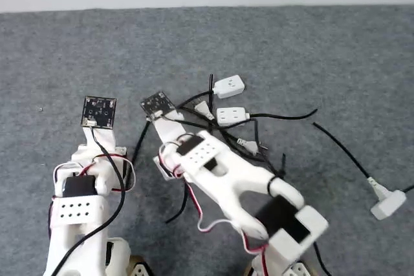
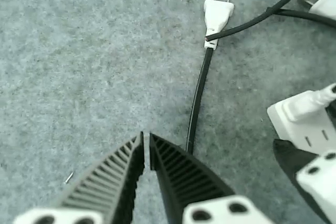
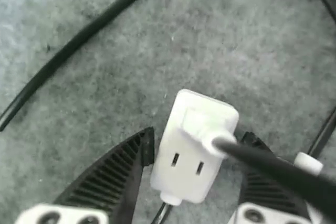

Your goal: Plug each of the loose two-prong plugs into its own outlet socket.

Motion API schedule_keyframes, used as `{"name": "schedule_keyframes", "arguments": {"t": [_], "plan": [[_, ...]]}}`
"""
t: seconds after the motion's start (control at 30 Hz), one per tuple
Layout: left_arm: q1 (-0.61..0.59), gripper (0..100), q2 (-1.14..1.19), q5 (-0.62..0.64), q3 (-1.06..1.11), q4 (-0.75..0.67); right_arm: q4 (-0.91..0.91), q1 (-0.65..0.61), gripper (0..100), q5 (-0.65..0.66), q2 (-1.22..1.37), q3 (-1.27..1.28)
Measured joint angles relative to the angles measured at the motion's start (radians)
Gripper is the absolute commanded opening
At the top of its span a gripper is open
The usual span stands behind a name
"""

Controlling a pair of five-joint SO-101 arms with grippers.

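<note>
White outlet socket (image 3: pixel 184 166) lies mid-table on the grey carpet (image 3: pixel 236 51) between the wide-spread fingers of my right gripper (image 3: pixel 199 137), not clamped, with a seated plug (image 3: pixel 205 124) and its black cord (image 3: pixel 273 169) on top (two slots bare). A loose two-prong plug (image 2: pixel 217 14) lies beyond my left gripper (image 2: pixel 146 148) — nearly closed, holding nothing.

Arms counted: two, the left arm (image 1: pixel 76 208) and the right arm (image 1: pixel 239 182), each with one tool: left tool (image 2: pixel 146 141), right tool (image 3: pixel 198 141). Outlet sockets counted: three. The first socket (image 1: pixel 229 84) and second socket (image 1: pixel 231 116) lay on the one table (image 1: pixel 77 50). The third socket (image 3: pixel 184 166) showed two slots and carried one seated plug (image 3: pixel 203 121). Loose plugs counted: three, first plug (image 1: pixel 204 109), second plug (image 1: pixel 245 141) and third plug. One further white connector (image 1: pixel 387 203) was of undetermined kind. The black cables (image 1: pixel 284 117) were too tangled to count.
</note>
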Motion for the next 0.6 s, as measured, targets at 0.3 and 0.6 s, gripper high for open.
{"name": "schedule_keyframes", "arguments": {"t": [0.3, 0.6], "plan": [[0.0, 2, 0.0, 0.0, 0.0, -0.003, 0.075, 0.018, 0.8, 0.0, 0.055, -0.086], [0.0, 2, 0.0, -0.002, 0.0, -0.095, 0.207, 0.06, 0.8, 0.0, -0.052, -0.086]]}}
